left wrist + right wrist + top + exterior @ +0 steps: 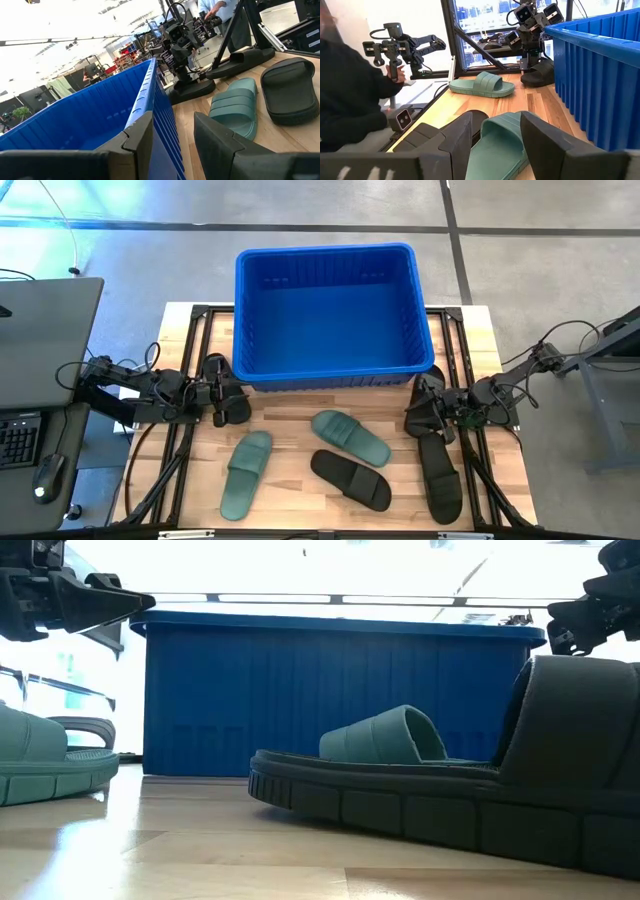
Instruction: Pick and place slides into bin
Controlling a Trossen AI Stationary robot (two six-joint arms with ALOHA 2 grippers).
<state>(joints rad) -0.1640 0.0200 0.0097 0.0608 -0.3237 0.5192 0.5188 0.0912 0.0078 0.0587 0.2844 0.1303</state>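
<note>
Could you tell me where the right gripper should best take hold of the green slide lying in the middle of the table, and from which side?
Probably by its wide strap, coming from above. The green slide lies flat, sole down, so the arched strap is the one raised part that open fingers could straddle. The right gripper is open beside it; the black slide lies close in front, so a low sideways approach looks crowded.

Wooden table (290, 505): blue bin (330, 310), two green slides (246, 474), four black slides (350, 478).
</note>
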